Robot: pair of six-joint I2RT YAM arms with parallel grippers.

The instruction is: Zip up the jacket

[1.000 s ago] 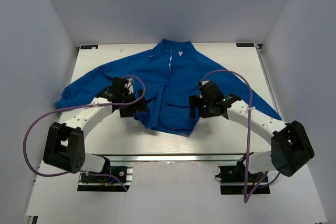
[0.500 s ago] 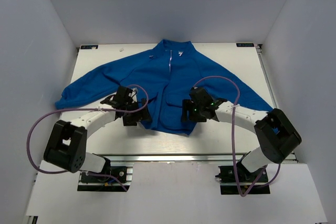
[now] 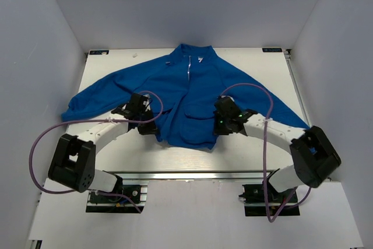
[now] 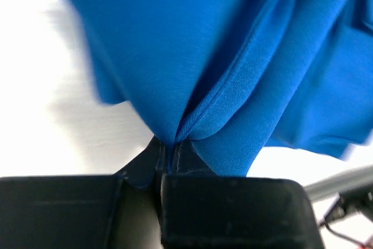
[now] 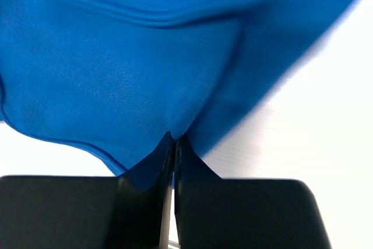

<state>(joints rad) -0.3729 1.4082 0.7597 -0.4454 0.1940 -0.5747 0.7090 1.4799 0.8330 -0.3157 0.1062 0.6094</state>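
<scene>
**Top view.** Jacket (image 3: 192, 86): spread flat mid-bench (image 3: 105, 65), collar at the far side, sleeves out sideways. Pale zipper (image 3: 189, 73) shows at the chest only. Left fingers (image 3: 150, 125) and right fingers (image 3: 220, 123) sit at either side of the hem. Flap pocket (image 3: 195, 113): flap down, contents not visible.

**Left wrist view.** Fingers (image 4: 152, 158) pressed together on a fold of jacket cloth.

**Right wrist view.** Fingers (image 5: 185, 158) likewise pinched tight on the hem edge.

**Step, as judged.** Straightening the lower front. The next move calls for a regrasp of the hem farther out at either side, with both grippers.
</scene>
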